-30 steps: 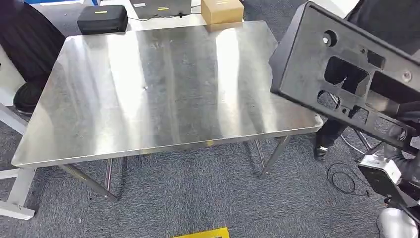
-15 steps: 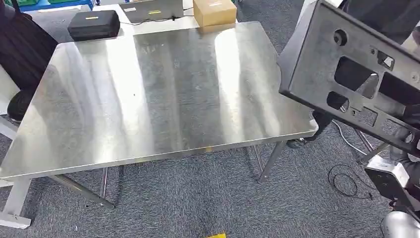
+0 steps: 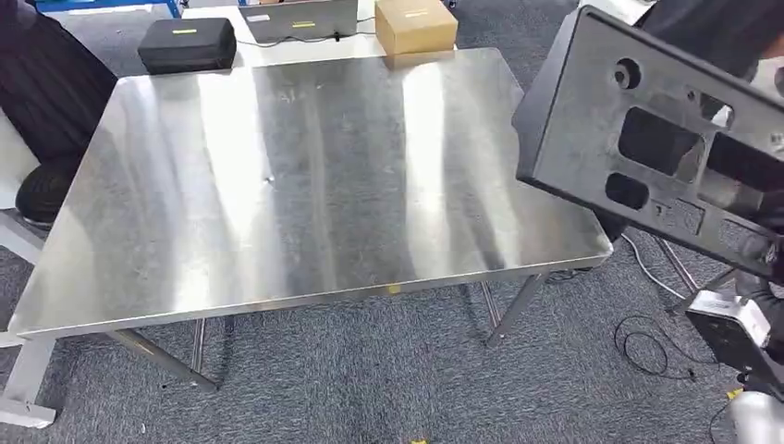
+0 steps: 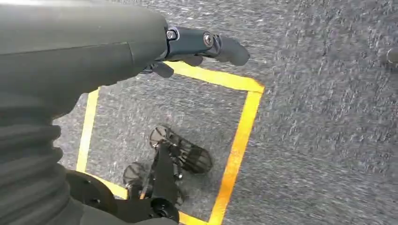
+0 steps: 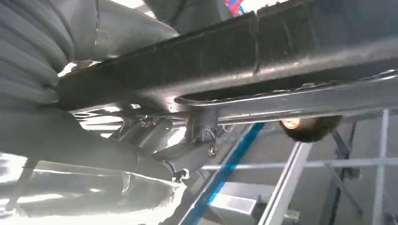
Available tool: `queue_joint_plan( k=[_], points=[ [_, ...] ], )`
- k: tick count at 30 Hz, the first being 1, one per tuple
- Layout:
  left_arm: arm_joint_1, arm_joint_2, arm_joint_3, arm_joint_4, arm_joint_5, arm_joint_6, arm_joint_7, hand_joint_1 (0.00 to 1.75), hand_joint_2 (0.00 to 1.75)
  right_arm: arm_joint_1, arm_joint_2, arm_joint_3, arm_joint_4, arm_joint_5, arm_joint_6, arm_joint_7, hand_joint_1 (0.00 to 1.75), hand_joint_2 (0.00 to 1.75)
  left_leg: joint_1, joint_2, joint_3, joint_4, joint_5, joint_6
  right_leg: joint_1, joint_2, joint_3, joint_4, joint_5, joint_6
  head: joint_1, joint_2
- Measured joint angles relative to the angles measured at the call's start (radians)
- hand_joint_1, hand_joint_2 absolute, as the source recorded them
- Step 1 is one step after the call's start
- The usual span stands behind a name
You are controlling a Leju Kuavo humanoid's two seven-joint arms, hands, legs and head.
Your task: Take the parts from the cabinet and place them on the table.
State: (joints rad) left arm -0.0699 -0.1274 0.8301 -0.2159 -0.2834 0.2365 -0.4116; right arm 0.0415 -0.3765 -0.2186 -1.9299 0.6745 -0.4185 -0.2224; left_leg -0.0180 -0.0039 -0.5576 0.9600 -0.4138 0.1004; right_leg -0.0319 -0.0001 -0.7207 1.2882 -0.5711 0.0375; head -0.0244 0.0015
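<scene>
Since the earlier frames the whole scene has slid a little — camera motion — and the part (image 3: 661,148) sits much as it did, high at the right, beside the table's (image 3: 305,176) right edge and not over it. Carrying step, I judge; next the part must swing left over the steel and come down flat. It is a black moulded panel with cut-outs, tilted. The right hand (image 5: 141,140) grips its lower edge from beneath. The left hand (image 4: 187,47) hangs over carpet, fingers loosely apart, holding nothing.
</scene>
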Motion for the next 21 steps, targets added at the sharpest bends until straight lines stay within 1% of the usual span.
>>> queue_joint_plan(
  k=[1,2,3,4,5,6,8,9,10,11,12,13,14,15,16,17,18,19,20,21],
  points=[
    [0.001,0.0,0.0,0.0,0.0,0.0,0.0,0.0,1.75,-0.001,0.0,0.0,0.005,0.006,0.002,0.003,1.75,1.75,-0.001,-0.001,0.001,0.001,-0.001,-0.002,0.0,0.0,0.015,-0.039,0.024,0.009,-0.001,0.0],
    [0.001,-0.002,0.0,0.0,-0.001,-0.002,0.0,0.0,1.75,-0.003,0.0,0.0,0.008,0.01,0.003,0.006,1.75,1.75,-0.001,-0.003,0.001,0.004,-0.003,-0.005,0.001,0.0,0.051,-0.116,0.06,0.019,0.0,0.0],
    [0.001,-0.002,0.0,0.0,-0.001,-0.003,0.0,0.0,1.75,-0.008,-0.002,0.001,0.013,0.013,0.003,0.007,1.75,1.75,-0.001,-0.004,0.0,0.011,-0.007,-0.009,0.0,-0.001,0.105,-0.222,0.101,0.027,0.0,0.0],
    [0.001,-0.003,0.0,0.0,-0.001,-0.005,0.0,0.0,1.75,-0.012,-0.003,0.002,0.015,0.014,0.004,0.007,1.75,1.75,-0.003,-0.005,-0.002,0.023,-0.015,-0.016,-0.003,-0.004,0.153,-0.316,0.126,0.026,0.001,0.0],
    [0.0,-0.002,0.001,0.0,-0.001,-0.005,0.0,0.0,1.75,-0.015,-0.003,0.003,0.02,0.017,0.004,0.008,1.75,1.75,-0.012,-0.006,-0.006,0.028,-0.024,-0.024,0.009,-0.001,0.155,-0.309,0.126,0.016,0.0,0.0],
    [0.001,-0.002,0.001,0.0,-0.001,-0.005,0.0,0.0,1.75,-0.016,-0.004,0.005,0.021,0.025,0.004,0.009,1.75,1.75,-0.012,-0.006,-0.006,0.034,-0.029,-0.025,0.006,0.0,0.158,-0.312,0.13,0.004,-0.002,0.0],
    [0.001,-0.002,0.002,0.0,-0.001,-0.005,0.0,0.0,1.75,-0.023,-0.006,0.008,0.033,0.058,0.005,0.023,1.75,1.75,-0.01,-0.005,-0.008,0.037,-0.029,-0.027,0.009,0.001,0.157,-0.309,0.13,-0.004,-0.003,0.0],
    [0.001,0.0,0.002,0.0,-0.001,-0.005,0.0,0.0,1.75,-0.032,-0.008,0.008,0.046,0.074,0.008,0.032,1.75,1.75,-0.007,-0.004,-0.01,0.044,-0.032,-0.03,-0.008,0.001,0.158,-0.311,0.132,-0.01,-0.002,0.0],
    [0.001,0.002,0.002,0.0,-0.002,-0.005,-0.002,0.0,1.75,-0.046,-0.014,0.009,0.058,0.097,0.012,0.041,1.75,1.75,-0.005,-0.004,-0.015,0.062,-0.047,-0.039,-0.007,0.003,0.16,-0.312,0.133,-0.014,-0.003,0.0],
    [0.001,0.0,0.003,0.0,-0.003,-0.006,-0.002,0.0,1.75,-0.059,-0.018,0.011,0.072,0.118,0.013,0.048,1.75,1.75,-0.002,-0.004,-0.036,0.11,-0.082,-0.05,-0.008,0.002,0.161,-0.312,0.133,-0.022,-0.008,0.0],
    [0.001,0.0,0.003,0.0,-0.003,-0.006,-0.003,0.0,1.75,-0.069,-0.026,0.012,0.085,0.132,0.013,0.053,1.75,1.75,0.005,-0.003,-0.072,0.183,-0.123,-0.059,-0.007,0.002,0.16,-0.312,0.133,-0.022,-0.008,0.0],
    [0.001,0.0,0.003,0.0,-0.005,-0.006,-0.003,0.0,1.75,-0.077,-0.031,0.013,0.096,0.137,0.013,0.054,1.75,1.75,0.012,-0.002,-0.114,0.265,-0.16,-0.065,-0.006,0.002,0.159,-0.311,0.133,-0.022,-0.008,0.0],
    [0.001,0.0,0.003,0.0,-0.006,-0.006,-0.004,0.0,1.75,-0.084,-0.034,0.014,0.108,0.145,0.015,0.056,1.75,1.75,0.017,-0.001,-0.151,0.338,-0.185,-0.069,-0.004,0.002,0.159,-0.311,0.132,-0.022,-0.008,0.0],
    [0.002,0.0,0.003,0.0,-0.006,-0.006,-0.004,0.0,1.75,-0.093,-0.036,0.016,0.121,0.157,0.028,0.062,1.75,1.75,0.021,-0.001,-0.17,0.369,-0.182,-0.07,-0.002,0.001,0.159,-0.311,0.132,-0.022,-0.008,0.0],
    [0.003,0.0,0.003,0.0,-0.006,-0.008,-0.004,0.0,1.75,-0.103,-0.04,0.018,0.134,0.17,0.043,0.068,1.75,1.75,0.021,-0.001,-0.163,0.346,-0.158,-0.069,-0.001,0.002,0.16,-0.311,0.131,-0.022,-0.008,0.0],
    [0.003,0.0,0.003,0.0,-0.006,-0.009,-0.005,0.0,1.75,-0.113,-0.045,0.021,0.15,0.185,0.057,0.076,1.75,1.75,0.021,-0.001,-0.134,0.279,-0.114,-0.063,0.0,0.002,0.161,-0.311,0.131,-0.022,-0.009,0.0],
    [0.002,0.0,0.003,0.0,-0.006,-0.01,-0.006,0.0,1.75,-0.123,-0.053,0.023,0.164,0.2,0.069,0.084,1.75,1.75,0.019,-0.001,-0.091,0.189,-0.067,-0.054,0.003,0.003,0.162,-0.312,0.131,-0.021,-0.008,0.0],
    [0.002,0.001,0.003,0.0,-0.006,-0.013,-0.007,0.0,1.75,-0.134,-0.059,0.025,0.175,0.207,0.077,0.089,1.75,1.75,0.016,-0.002,-0.051,0.108,-0.031,-0.041,0.003,0.003,0.163,-0.312,0.131,-0.021,-0.009,0.0],
    [0.001,0.008,0.004,0.0,-0.007,-0.016,-0.009,0.0,1.75,-0.15,-0.066,0.027,0.193,0.212,0.086,0.092,1.75,1.75,0.01,0.0,-0.023,0.048,-0.027,-0.023,-0.003,0.003,0.163,-0.314,0.132,-0.02,-0.007,0.0],
    [0.001,0.008,0.005,0.0,-0.008,-0.018,-0.009,0.0,1.75,-0.167,-0.069,0.027,0.211,0.214,0.089,0.095,1.75,1.75,0.003,0.005,-0.024,0.046,-0.02,-0.019,0.011,0.003,0.161,-0.317,0.134,-0.016,-0.003,0.0]
  ],
)
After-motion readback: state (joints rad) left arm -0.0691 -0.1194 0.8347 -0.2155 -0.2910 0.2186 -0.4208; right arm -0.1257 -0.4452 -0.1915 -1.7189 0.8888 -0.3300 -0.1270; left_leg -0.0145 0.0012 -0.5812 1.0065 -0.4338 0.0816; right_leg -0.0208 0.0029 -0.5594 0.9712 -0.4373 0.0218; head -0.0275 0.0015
